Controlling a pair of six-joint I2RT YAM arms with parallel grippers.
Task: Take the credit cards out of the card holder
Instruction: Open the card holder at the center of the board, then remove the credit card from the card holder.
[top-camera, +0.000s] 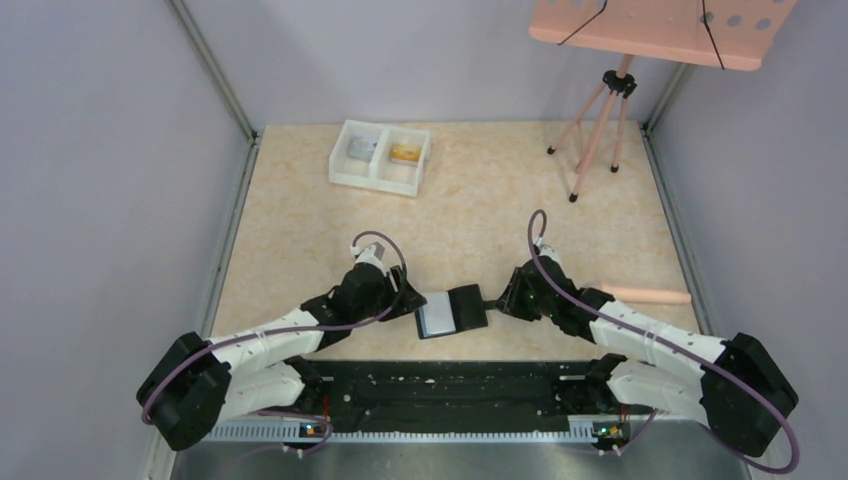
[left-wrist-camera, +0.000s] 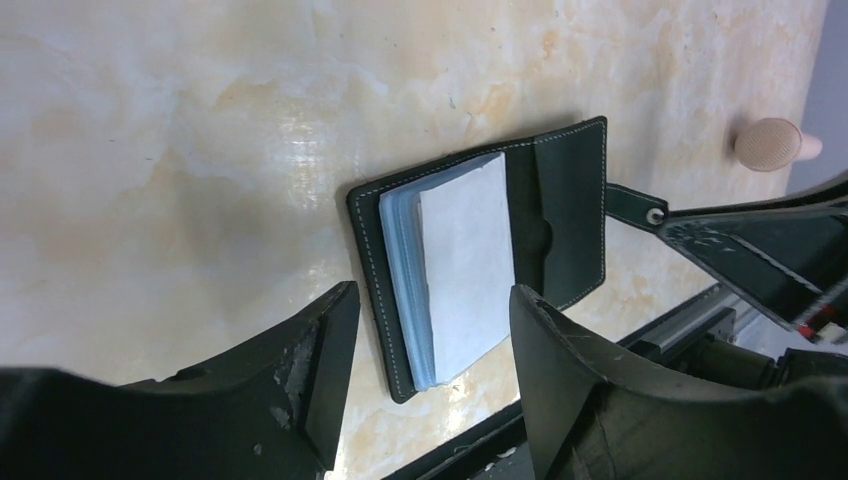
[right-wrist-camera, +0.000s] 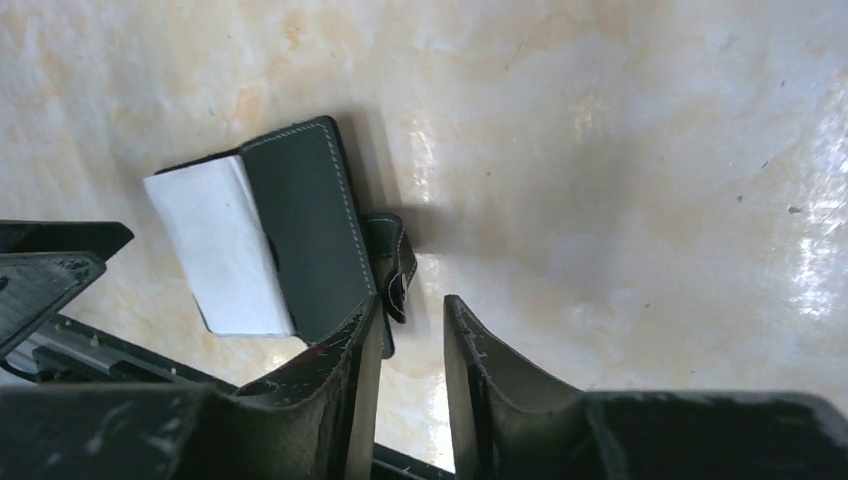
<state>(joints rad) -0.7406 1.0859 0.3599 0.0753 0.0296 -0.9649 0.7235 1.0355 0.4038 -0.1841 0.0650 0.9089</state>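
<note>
Left wrist view: left gripper (left-wrist-camera: 430, 300) spread over the open holder (left-wrist-camera: 570, 210) lying just ahead, right gripper (right-wrist-camera: 410, 305) narrowly parted, empty, beside the strap (right-wrist-camera: 392, 260); the right should probably pin the flap while the left pinches one card only.

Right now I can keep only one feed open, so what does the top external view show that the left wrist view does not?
Only top external: the white tray at the far side, an orange-gold card in its right compartment, and the pink tripod. Only left wrist: the white stitching and the snap strap. Both: the open card holder on the table and the pink rod to its right.
</note>
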